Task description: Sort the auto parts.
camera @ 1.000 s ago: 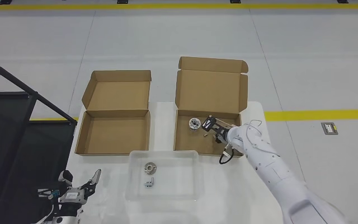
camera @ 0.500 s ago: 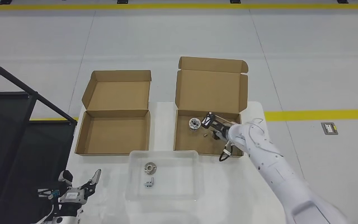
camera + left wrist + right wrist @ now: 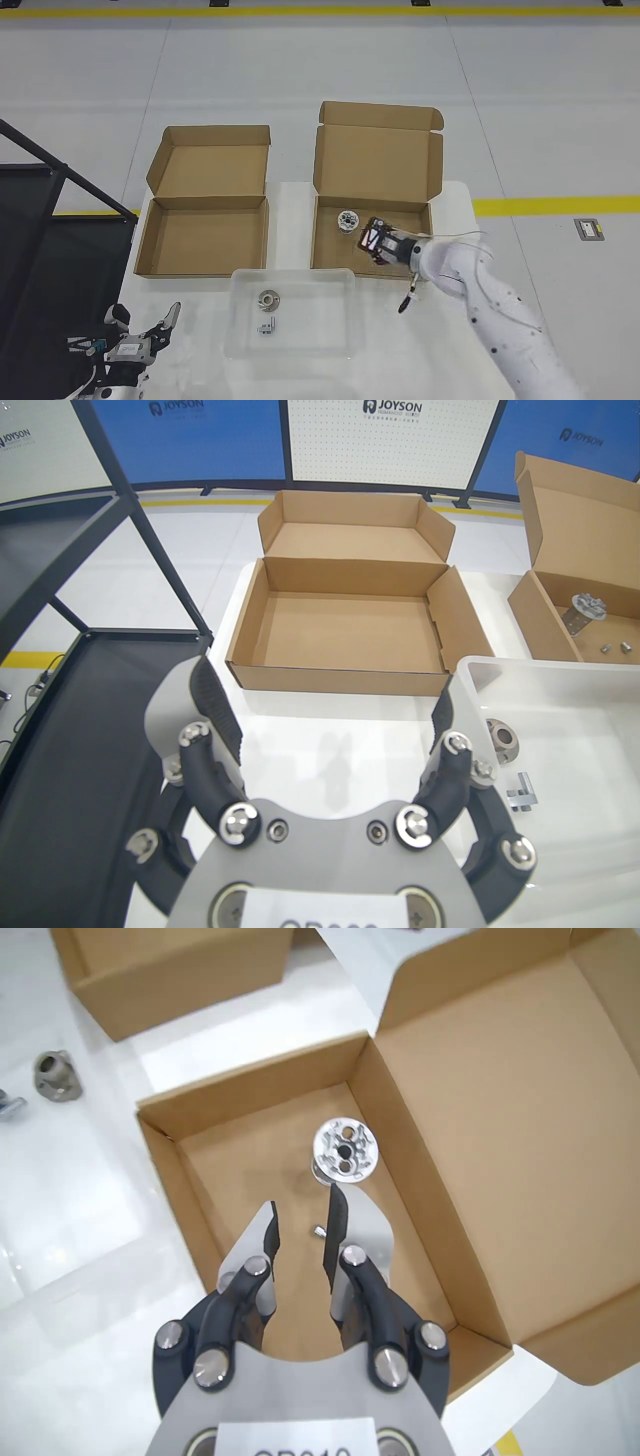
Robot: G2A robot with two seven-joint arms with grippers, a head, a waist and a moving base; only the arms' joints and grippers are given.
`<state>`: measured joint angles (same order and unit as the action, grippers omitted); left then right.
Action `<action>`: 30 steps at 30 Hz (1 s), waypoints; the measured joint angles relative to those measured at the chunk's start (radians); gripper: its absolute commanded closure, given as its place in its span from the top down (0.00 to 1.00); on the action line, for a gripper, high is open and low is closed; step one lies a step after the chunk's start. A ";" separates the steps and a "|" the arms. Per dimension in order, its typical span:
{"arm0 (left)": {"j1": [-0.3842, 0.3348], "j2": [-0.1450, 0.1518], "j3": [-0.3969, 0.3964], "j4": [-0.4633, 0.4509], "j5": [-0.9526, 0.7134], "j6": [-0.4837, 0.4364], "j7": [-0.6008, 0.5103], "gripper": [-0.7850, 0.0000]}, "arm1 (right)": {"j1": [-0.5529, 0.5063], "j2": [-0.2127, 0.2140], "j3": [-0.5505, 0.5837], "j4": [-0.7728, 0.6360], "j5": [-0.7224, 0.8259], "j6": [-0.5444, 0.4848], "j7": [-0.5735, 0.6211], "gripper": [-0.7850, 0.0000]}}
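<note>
**Currently: right gripper open above the right box, left gripper open at the near table corner**

Edges/clearance. The right gripper [image 3: 375, 240] hangs over the near half of the right cardboard box [image 3: 328, 252], inside its four walls. Its fingers stand a narrow gap apart with nothing between them. The box lid [image 3: 378, 160] stands up at the far side. A strip of white table [image 3: 290, 225] runs between this box and the left cardboard box [image 3: 200, 240]. The clear tray [image 3: 320, 335] sits just in front of both boxes, its far rim close to their near walls.

Parts.
- A round flanged part [image 3: 345, 1150] stands on the right box floor, just beyond the right fingertips [image 3: 336, 1198].
- A small stud [image 3: 318, 1230] lies on the floor below the finger gap.
- In the tray, a grey collar piece [image 3: 268, 298] and a small bracket [image 3: 266, 327] lie near each other but apart, towards the tray's left side.

Left gripper [image 3: 325, 685]: fingers spread wide, gripping nothing, low over the near-left table corner beside the tray's left wall. The black rack [image 3: 60, 250] stands close on its outer side.

Surface/room. Glossy white tabletop, pale floor around it, and a yellow floor line [image 3: 550, 206] beyond the table's right edge.
</note>
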<state>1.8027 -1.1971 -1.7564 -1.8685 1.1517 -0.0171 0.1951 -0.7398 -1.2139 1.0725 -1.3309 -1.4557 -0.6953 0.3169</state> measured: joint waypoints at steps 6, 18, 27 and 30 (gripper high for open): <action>0.000 0.000 0.000 0.000 0.000 0.000 0.000 1.00 | -0.135 0.029 0.062 -0.226 -0.042 -0.048 -0.040 0.87; 0.000 0.000 0.000 0.000 0.000 0.000 0.000 1.00 | -0.179 0.035 0.056 -0.327 -0.059 -0.058 -0.013 1.00; -0.001 0.001 0.002 -0.001 0.013 -0.016 0.000 1.00 | -0.188 0.034 0.051 -0.342 -0.060 -0.048 -0.028 1.00; -0.008 0.004 0.000 0.009 0.072 -0.049 -0.003 1.00 | -0.201 0.033 0.048 -0.376 -0.052 -0.023 -0.099 1.00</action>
<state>1.7948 -1.1927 -1.7563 -1.8594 1.2237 -0.0658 0.1925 -0.9405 -1.1808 1.1204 -1.7072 -1.5078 -0.7178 0.2180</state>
